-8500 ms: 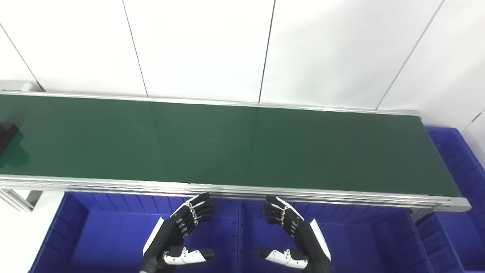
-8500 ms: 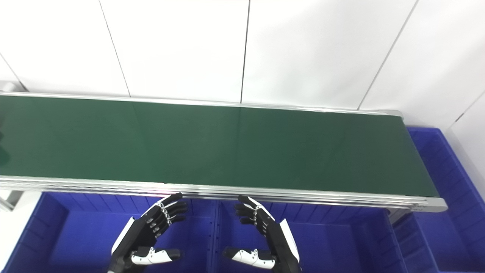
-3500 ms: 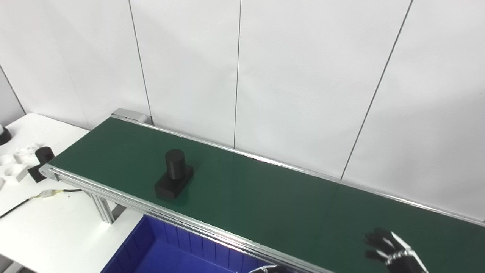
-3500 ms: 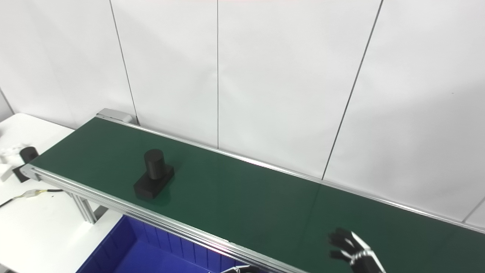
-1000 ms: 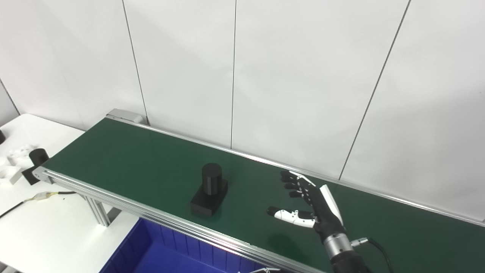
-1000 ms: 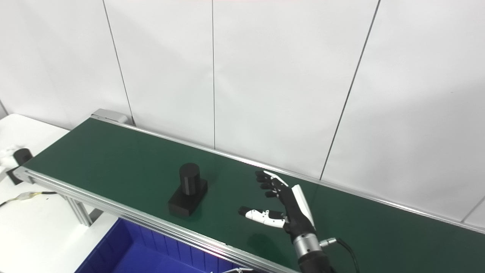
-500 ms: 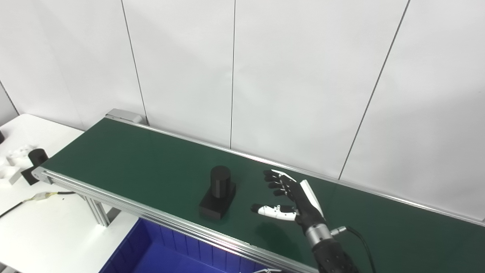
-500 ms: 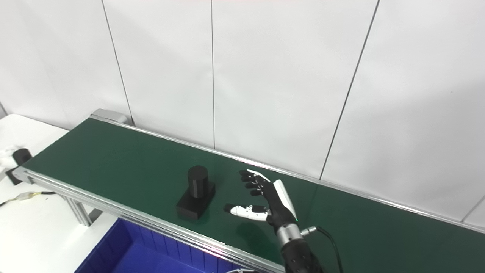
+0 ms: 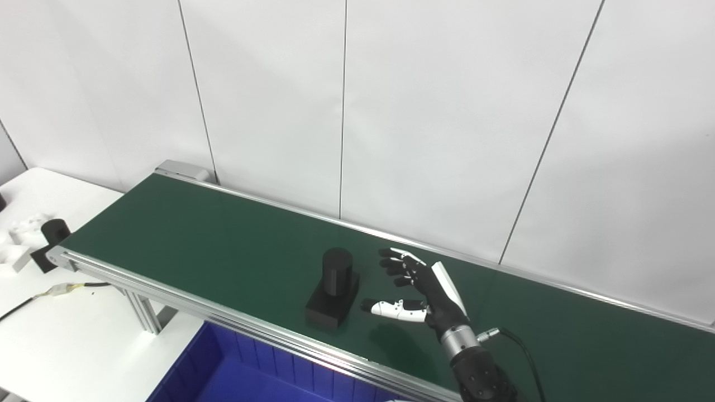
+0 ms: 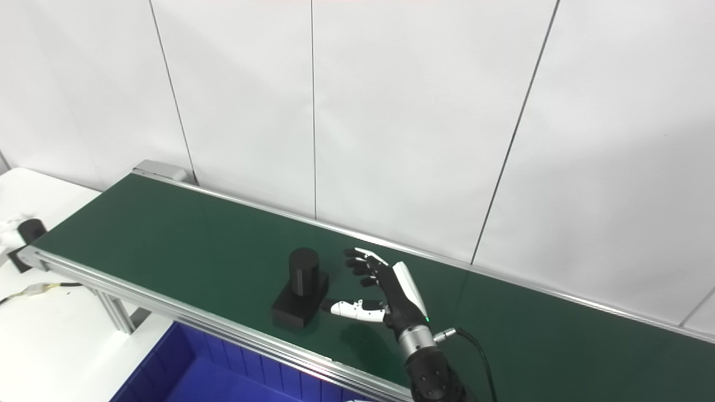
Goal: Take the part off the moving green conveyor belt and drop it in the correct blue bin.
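While the black part (image 9: 334, 287), a short cylinder standing upright on a square base, sits on the green conveyor belt (image 9: 195, 234) close to its near rail, the right hand (image 9: 420, 290) hovers just beside it on the right, fingers spread and thumb pointing toward the base, holding nothing. The step in hand looks like the reach before the grasp. The next move probably calls for closing fingers and thumb around the cylinder in time with the belt's travel, then lifting clear of the rail and carrying it to a blue bin (image 9: 234, 374) below the belt's near edge. The left hand appears in neither view. From the left eye, a wider strip of the white side table (image 9: 67, 329) shows, with small white pieces (image 9: 22, 245) beside another black part (image 9: 51, 237); from the right eye, that corner is partly cut off.
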Robot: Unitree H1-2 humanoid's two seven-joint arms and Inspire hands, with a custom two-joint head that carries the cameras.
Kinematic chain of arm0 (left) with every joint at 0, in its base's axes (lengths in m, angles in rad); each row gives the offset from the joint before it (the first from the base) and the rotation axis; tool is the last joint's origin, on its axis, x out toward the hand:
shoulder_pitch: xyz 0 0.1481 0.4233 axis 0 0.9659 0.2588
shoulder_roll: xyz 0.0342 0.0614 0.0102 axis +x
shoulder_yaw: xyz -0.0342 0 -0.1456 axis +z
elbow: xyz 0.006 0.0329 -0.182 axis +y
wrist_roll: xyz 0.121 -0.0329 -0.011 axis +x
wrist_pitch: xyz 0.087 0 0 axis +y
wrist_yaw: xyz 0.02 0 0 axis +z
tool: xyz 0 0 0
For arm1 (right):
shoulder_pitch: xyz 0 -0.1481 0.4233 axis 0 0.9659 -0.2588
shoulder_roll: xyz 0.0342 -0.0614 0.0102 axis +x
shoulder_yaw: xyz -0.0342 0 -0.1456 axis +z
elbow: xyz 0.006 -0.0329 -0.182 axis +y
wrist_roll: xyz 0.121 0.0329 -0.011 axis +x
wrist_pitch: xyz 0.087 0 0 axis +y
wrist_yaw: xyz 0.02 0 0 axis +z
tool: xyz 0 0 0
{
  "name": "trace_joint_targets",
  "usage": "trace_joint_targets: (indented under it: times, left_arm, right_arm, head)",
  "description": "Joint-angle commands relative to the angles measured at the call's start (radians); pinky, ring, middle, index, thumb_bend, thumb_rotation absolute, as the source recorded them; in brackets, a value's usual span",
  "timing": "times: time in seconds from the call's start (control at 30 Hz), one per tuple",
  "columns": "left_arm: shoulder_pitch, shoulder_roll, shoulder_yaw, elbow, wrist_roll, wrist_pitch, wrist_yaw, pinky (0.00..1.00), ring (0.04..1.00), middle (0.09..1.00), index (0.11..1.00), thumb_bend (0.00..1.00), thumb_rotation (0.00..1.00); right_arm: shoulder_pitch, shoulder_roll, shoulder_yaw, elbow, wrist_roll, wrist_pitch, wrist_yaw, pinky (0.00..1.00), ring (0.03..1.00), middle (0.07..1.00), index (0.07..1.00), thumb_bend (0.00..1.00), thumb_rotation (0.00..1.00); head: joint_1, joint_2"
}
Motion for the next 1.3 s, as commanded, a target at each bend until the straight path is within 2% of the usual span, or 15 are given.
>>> trace_joint_targets:
  times: [0.0, 0.43, 0.7, 0.97, 1.27]
  left_arm:
    - [0.0, -0.008, -0.008, -0.036, 0.001, -0.041, -0.005, 0.69, 0.699, 0.735, 0.749, 1.0, 0.14]
    - [0.013, -0.016, -0.016, -0.048, -0.006, -0.041, -0.005, 0.68, 0.699, 0.739, 0.754, 1.0, 0.11]
    - [0.022, -0.02, -0.017, -0.058, -0.01, -0.041, -0.012, 0.68, 0.699, 0.735, 0.746, 1.0, 0.13]
    - [0.034, -0.021, -0.022, -0.074, -0.001, -0.041, -0.005, 0.68, 0.694, 0.727, 0.738, 1.0, 0.15]
    - [0.047, -0.024, -0.027, -0.091, -0.001, -0.041, -0.003, 0.67, 0.689, 0.722, 0.739, 1.0, 0.15]
  right_arm:
    - [-0.071, 0.028, 0.003, 0.013, -0.001, -0.059, -0.029, 0.75, 0.796, 0.788, 0.815, 0.72, 0.28]
    - [-0.157, 0.042, -0.004, 0.186, 0.0, -0.102, -0.084, 0.73, 0.783, 0.773, 0.807, 0.71, 0.27]
    - [-0.194, 0.039, -0.042, 0.269, 0.043, -0.109, -0.084, 0.73, 0.785, 0.795, 0.811, 0.7, 0.26]
    - [-0.198, 0.033, -0.068, 0.286, 0.065, -0.117, -0.086, 0.71, 0.782, 0.792, 0.801, 0.71, 0.27]
    - [-0.187, 0.03, -0.065, 0.291, 0.058, -0.129, -0.098, 0.72, 0.767, 0.778, 0.789, 0.73, 0.18]
  head:
    - [-0.001, 0.001]
    - [-0.005, 0.001]
    - [-0.006, 0.006]
    - [-0.013, 0.014]
    - [-0.017, 0.023]
